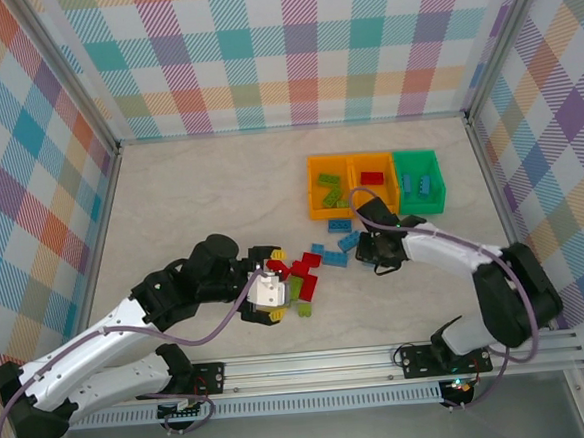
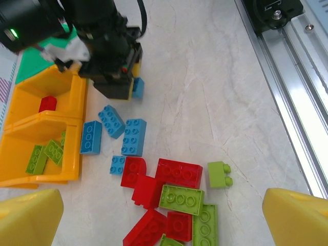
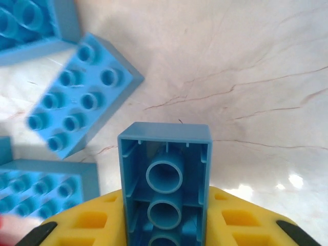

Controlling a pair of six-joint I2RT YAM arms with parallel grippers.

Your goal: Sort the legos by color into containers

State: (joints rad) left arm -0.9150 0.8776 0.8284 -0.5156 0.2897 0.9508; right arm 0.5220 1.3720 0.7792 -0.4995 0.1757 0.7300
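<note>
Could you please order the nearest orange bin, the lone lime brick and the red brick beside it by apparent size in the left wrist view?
Largest: orange bin
Then: red brick
Smallest: lone lime brick

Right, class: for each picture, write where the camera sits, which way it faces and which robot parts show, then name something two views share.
Top: overhead, behind the robot, looking down on the table; left arm, right arm and bases show.
Left wrist: on the left arm, facing over the pile towards the bins; its open yellow fingertips show, plus the right end effector.
Right wrist: on the right arm, facing down at the table; its end effector shows, shut on a blue brick.
Shared: both wrist views show that brick.
</note>
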